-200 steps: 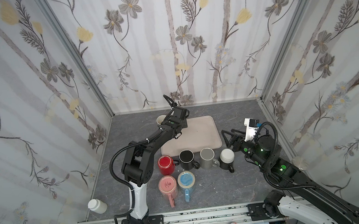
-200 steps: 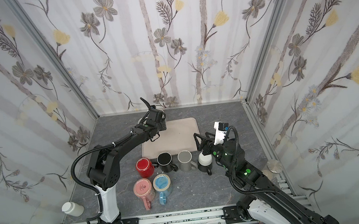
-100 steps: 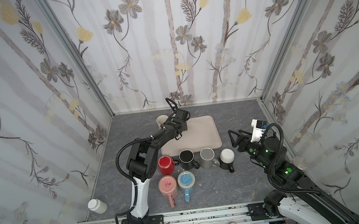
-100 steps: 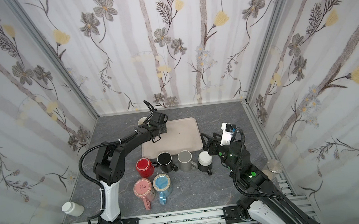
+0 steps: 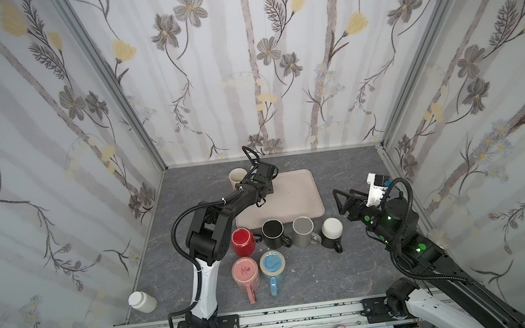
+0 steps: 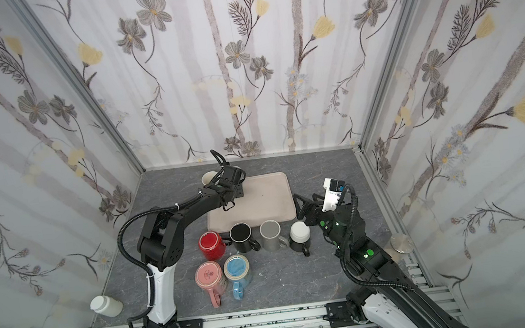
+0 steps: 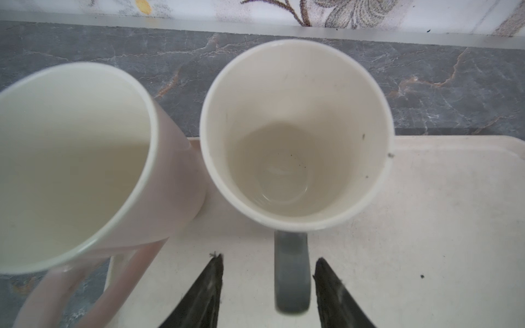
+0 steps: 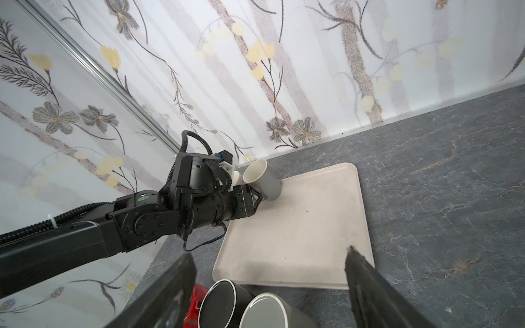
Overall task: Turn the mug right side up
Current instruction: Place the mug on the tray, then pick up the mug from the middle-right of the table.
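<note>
One grey table (image 5: 351,279) bearing a beige tray (image 5: 292,198). On tray's far left corner, grey mug (image 7: 295,133) upright, mouth up, just beside a pale mug (image 7: 71,159). Right gripper (image 8: 270,252) wide apart, empty. Left gripper (image 7: 268,259) parted, straddling mug's handle (image 7: 292,269), gaps both sides, not clamped.
</note>
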Robot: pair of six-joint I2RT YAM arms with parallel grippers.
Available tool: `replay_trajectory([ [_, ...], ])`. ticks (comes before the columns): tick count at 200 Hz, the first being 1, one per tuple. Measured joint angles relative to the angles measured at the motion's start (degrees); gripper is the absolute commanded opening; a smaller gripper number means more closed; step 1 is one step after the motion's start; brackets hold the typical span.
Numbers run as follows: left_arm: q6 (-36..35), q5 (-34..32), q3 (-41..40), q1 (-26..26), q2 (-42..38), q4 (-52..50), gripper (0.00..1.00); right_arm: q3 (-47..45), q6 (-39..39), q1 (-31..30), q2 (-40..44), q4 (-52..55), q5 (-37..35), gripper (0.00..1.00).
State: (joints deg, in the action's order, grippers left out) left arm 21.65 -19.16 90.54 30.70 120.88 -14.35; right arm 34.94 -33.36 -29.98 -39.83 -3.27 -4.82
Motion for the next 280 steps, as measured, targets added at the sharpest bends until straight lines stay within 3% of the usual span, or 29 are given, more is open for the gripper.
replay_trajectory([
  [47,2.1,3.1,-2.9,0.2,-10.1,2.0,0.73,1.2,0.1,0.0,-1.6,1.9,1.5,0.84],
  [69,3.7,6.1,-5.0,0.3,-17.1,4.8,0.82,1.2,1.2,0.0,-3.4,4.6,3.4,0.79],
  [92,6.0,10.0,-9.5,0.3,-24.9,8.8,1.00,0.8,2.8,0.0,-5.2,8.4,6.3,0.75],
  [139,11.4,17.1,-24.6,0.4,-40.2,15.8,1.00,0.0,4.7,-3.9,-5.5,17.9,9.3,0.71],
  [159,12.6,17.9,-30.8,0.4,-46.4,18.0,1.00,-0.5,3.7,-7.5,-5.0,22.6,7.2,0.64],
  [192,13.4,18.5,-38.6,0.5,-55.3,19.5,1.00,-2.9,-0.1,-10.9,-6.9,28.8,4.1,0.61],
  [280,13.2,17.0,-44.6,0.3,-60.3,19.6,1.00,-2.0,-4.1,-11.4,-19.7,31.6,-3.4,0.50],
])
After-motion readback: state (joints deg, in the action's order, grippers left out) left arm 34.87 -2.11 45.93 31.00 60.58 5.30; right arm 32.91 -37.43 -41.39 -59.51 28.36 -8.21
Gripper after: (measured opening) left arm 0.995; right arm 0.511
